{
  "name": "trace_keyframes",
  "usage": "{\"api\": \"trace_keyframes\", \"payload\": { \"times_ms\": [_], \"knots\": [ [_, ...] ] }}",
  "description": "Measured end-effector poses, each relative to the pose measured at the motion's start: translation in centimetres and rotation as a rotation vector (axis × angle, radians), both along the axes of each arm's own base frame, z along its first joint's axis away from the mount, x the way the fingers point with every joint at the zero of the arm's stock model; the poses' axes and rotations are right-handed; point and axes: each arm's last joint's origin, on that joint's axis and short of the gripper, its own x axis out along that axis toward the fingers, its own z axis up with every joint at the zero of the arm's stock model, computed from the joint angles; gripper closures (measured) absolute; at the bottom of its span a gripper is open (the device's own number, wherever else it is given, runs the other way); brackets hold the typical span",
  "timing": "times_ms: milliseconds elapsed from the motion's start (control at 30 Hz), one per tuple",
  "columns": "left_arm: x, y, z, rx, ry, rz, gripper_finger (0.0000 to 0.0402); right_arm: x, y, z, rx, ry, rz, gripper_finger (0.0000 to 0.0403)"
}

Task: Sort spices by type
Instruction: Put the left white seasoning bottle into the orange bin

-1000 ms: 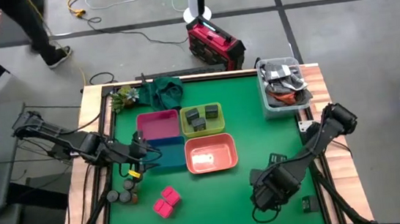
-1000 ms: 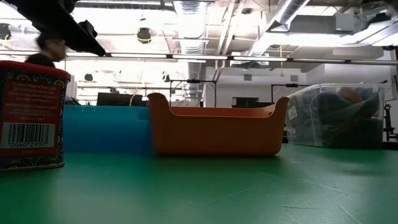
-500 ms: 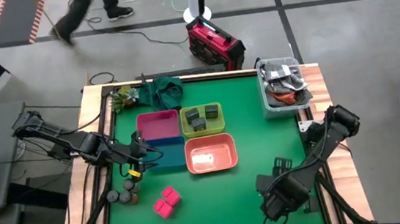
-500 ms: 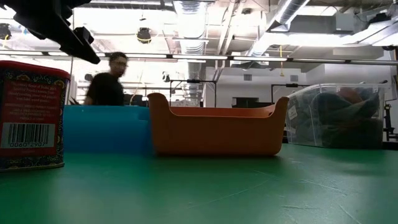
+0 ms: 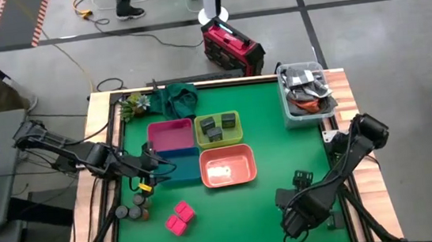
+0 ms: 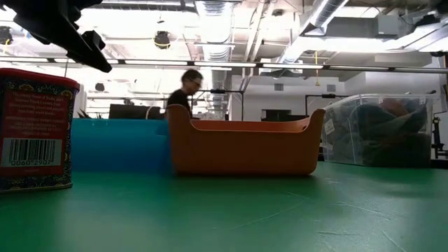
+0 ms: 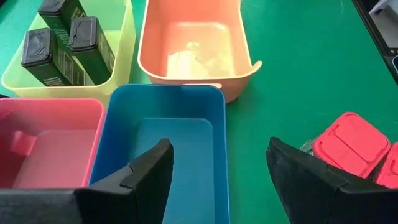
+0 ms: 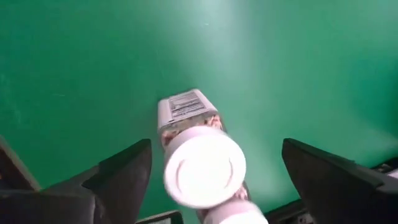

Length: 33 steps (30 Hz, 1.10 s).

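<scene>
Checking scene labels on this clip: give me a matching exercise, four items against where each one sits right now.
Things:
1. dark square jars
2. pink packets
3. white-topped jar
4. blue bin

Places:
A. between the open fingers of the right claw
B. below the left claw, nothing visible inside
C. in the yellow-green bin
D. on the green mat, near the grey round jars

Pairs: 1-C, 2-D, 3-A, 4-B
</scene>
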Motion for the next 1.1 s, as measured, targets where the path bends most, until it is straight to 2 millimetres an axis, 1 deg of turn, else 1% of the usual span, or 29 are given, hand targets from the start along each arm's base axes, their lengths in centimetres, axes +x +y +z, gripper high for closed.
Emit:
{"api": "trace_keyframes", "payload": {
  "times_ms": [67,233,300,600,767,1000,1100],
  "knots": [
    [0.0,0.0,0.0,-0.001,0.0,-0.001,0.0157,-0.2,0.1,-1.0,0.001,0.002,0.022,0.0011],
    [0.0,0.0,0.0,-0.002,0.0,-0.002,0.0157,-0.8,0.2,-2.9,-0.001,0.007,0.047,0.0023],
    [0.0,0.0,0.0,-0.003,0.0,-0.001,0.0157,-1.1,0.2,-3.5,-0.003,0.007,0.056,0.0029],
    [0.0,0.0,0.0,-0.017,-0.001,0.004,0.0157,-1.2,0.2,-6.0,0.042,-0.04,0.058,0.0058],
    [0.0,0.0,0.0,-0.016,0.0,0.004,0.0157,-0.9,-0.1,-6.2,0.048,-0.044,0.069,0.0096],
    [0.0,0.0,0.0,-0.015,0.001,0.004,0.0157,0.0,-1.0,-6.2,0.067,-0.016,0.112,0.0174],
    [0.0,0.0,0.0,-0.015,0.003,0.004,0.0157,0.6,-1.6,-6.2,0.091,-0.002,0.127,0.0179]
  ]
}}
